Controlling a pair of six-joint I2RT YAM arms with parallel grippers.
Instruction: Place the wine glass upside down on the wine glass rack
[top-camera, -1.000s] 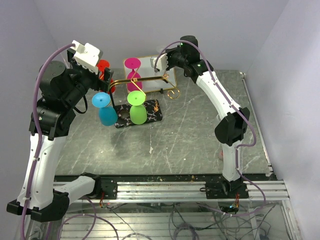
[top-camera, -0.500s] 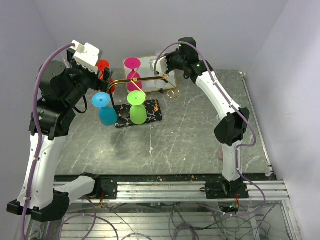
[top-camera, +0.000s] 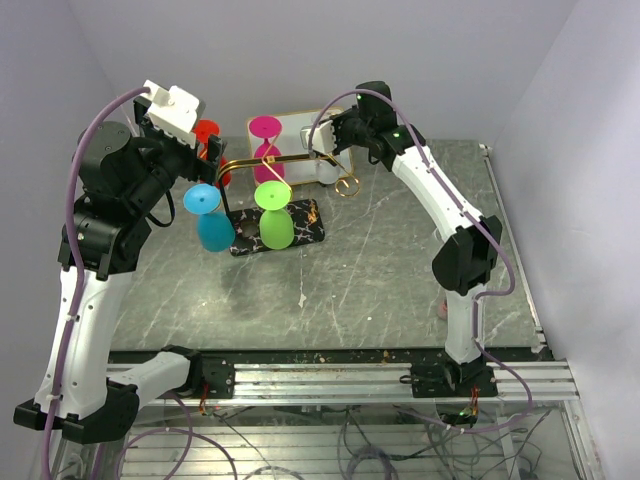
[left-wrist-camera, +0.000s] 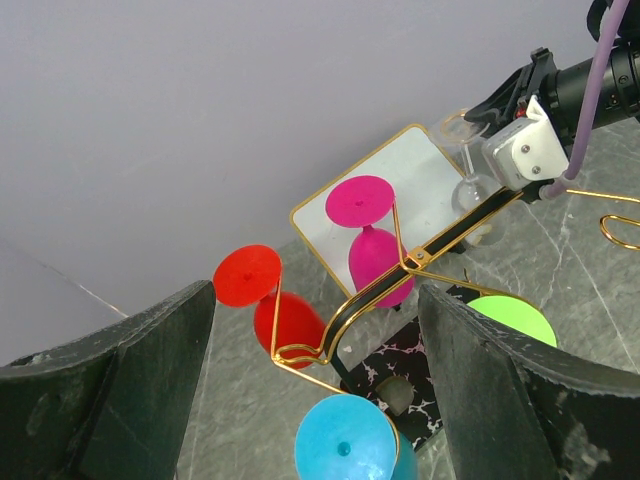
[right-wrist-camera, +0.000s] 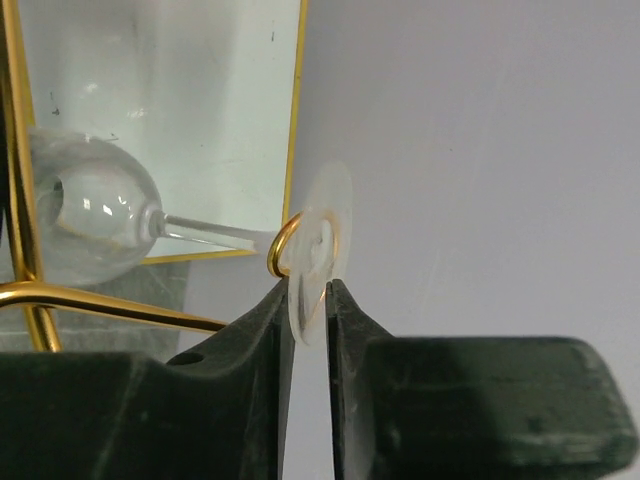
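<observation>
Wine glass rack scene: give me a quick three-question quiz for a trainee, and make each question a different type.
1. True or false: the left claw is shut on a glass.
2. Multiple choice: which part of the clear wine glass does the right claw pinch? A) bowl B) stem C) foot
3. Short answer: how many glasses already hang upside down on the wine glass rack?

Key
1. False. It is open and empty above the rack.
2. C
3. Four: the red glass, pink glass, blue glass and green glass.
</observation>
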